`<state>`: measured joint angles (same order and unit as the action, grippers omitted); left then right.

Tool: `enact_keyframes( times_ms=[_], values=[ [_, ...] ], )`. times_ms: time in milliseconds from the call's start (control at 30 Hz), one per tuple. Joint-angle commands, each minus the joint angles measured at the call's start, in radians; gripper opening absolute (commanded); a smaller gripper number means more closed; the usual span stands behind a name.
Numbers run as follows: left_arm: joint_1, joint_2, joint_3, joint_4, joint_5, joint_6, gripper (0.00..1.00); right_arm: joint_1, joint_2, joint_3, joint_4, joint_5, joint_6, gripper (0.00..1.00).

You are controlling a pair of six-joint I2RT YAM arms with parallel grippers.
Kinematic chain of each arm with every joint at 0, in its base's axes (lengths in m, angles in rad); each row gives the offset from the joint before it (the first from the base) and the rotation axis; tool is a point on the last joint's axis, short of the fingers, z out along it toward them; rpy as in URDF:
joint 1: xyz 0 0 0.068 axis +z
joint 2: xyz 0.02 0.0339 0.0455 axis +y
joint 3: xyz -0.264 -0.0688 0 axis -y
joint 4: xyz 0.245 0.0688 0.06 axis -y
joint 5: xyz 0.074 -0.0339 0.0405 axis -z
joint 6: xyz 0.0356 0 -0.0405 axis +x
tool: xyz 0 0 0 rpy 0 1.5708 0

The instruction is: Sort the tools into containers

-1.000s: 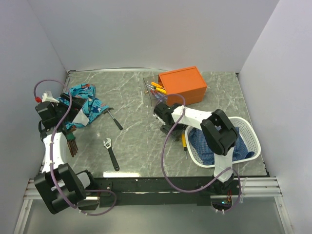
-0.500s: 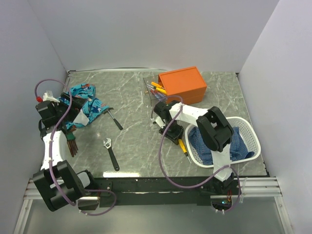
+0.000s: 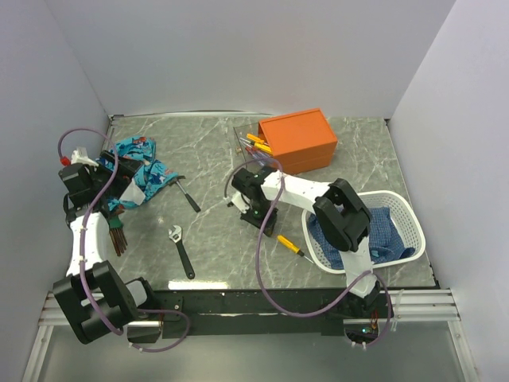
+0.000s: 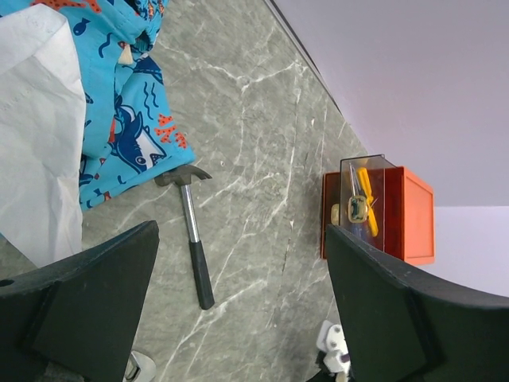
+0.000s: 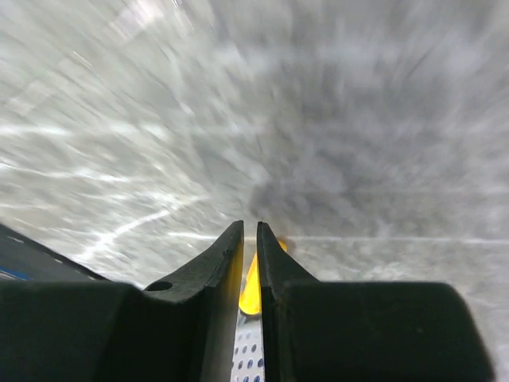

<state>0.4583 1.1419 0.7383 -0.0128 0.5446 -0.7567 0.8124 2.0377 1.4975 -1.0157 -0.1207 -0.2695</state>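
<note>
My right gripper (image 3: 253, 213) (image 5: 249, 227) hovers low over the middle of the table, its jaws drawn together to a thin slit with nothing clearly pinched. Through the slit shows a yellow screwdriver (image 5: 253, 286). Seen from above, that screwdriver (image 3: 290, 245) lies slanted on the table by the white basket, apart from the fingers. The orange box (image 3: 298, 139) (image 4: 413, 215) stands at the back with a clear drawer (image 3: 253, 147) (image 4: 362, 199) of screwdrivers pulled out. A hammer (image 3: 188, 195) (image 4: 191, 239) and a wrench (image 3: 181, 251) lie centre-left. My left gripper (image 3: 119, 199) (image 4: 242, 231) is wide open at the far left, holding nothing.
A white basket (image 3: 398, 203) holding blue cloth (image 3: 350, 239) sits at the right. A patterned blue cloth (image 3: 139, 171) (image 4: 119, 95) with a white part lies at the back left under the left gripper. A dark brown object (image 3: 118, 236) lies near the left arm.
My right gripper reached the yellow screwdriver, closed and swung left. The screwdriver turned from upright to slanted and shifted left. The left arm stayed put.
</note>
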Motion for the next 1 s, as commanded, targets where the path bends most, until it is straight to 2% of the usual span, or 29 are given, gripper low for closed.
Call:
enact_keyframes(
  times_ms=[0,67,100,133,167,267,367,500,967],
  values=[
    [-0.007,-0.007,0.056,0.016,0.014,0.008,0.91,0.013,0.009,0.156,0.040,-0.059,-0.016,0.18],
    [-0.012,-0.002,0.058,0.016,0.014,0.008,0.91,0.021,0.021,0.202,0.049,-0.080,-0.030,0.20],
    [-0.015,0.001,0.059,0.016,0.015,0.007,0.91,0.027,0.042,0.249,0.051,-0.082,-0.031,0.24],
    [-0.015,0.004,0.064,0.016,0.015,0.007,0.91,0.036,0.052,0.269,0.046,-0.077,-0.031,0.29],
    [-0.018,0.005,0.068,0.016,0.018,0.007,0.91,0.040,0.059,0.283,0.042,-0.041,-0.028,0.39],
    [-0.023,0.012,0.090,-0.026,0.017,0.019,0.91,0.053,0.033,0.227,0.032,0.047,-0.049,0.54],
    [-0.026,0.016,0.093,-0.018,0.021,0.013,0.91,0.051,-0.039,0.101,0.008,0.070,-0.060,0.60],
    [-0.026,0.022,0.085,-0.003,0.023,0.002,0.91,0.042,-0.103,-0.037,0.002,0.084,-0.050,0.64],
    [-0.033,0.038,0.110,-0.026,0.028,0.000,0.90,0.002,-0.112,-0.178,-0.021,0.110,-0.091,0.64]
  ],
)
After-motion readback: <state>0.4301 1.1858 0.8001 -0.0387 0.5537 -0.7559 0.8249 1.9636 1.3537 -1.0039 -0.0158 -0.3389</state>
